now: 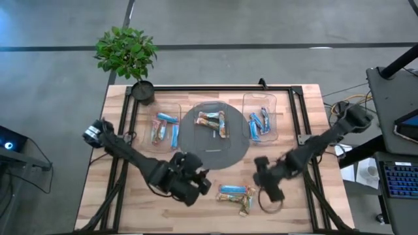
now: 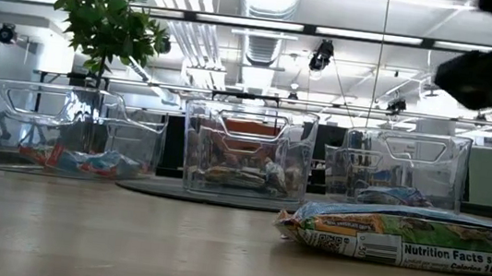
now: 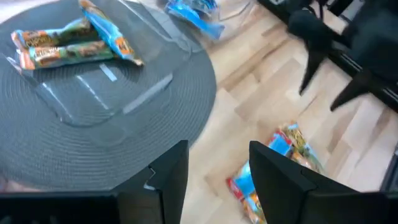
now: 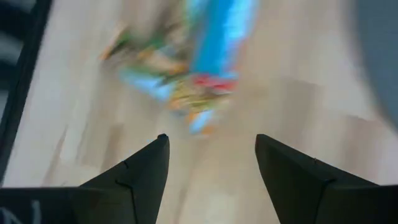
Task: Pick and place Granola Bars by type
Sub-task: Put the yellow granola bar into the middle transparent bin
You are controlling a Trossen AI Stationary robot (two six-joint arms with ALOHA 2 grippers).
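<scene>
Wooden worktop [image 1: 130,196], three bins, middle one on mat [image 1: 196,151], loose bars [image 1: 235,193] between grippers; left [image 1: 199,186] and right [image 1: 269,189] jaws apart, empty.

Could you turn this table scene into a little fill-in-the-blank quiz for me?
1. The number of clear bins on the table is ____.
2. The middle bin sits on a round grey ____.
3. The loose granola bars lie on bare wood between the left gripper and the ____ gripper.
4. Both grippers have their jaws ____.

Missing words: three; mat; right; open
</scene>
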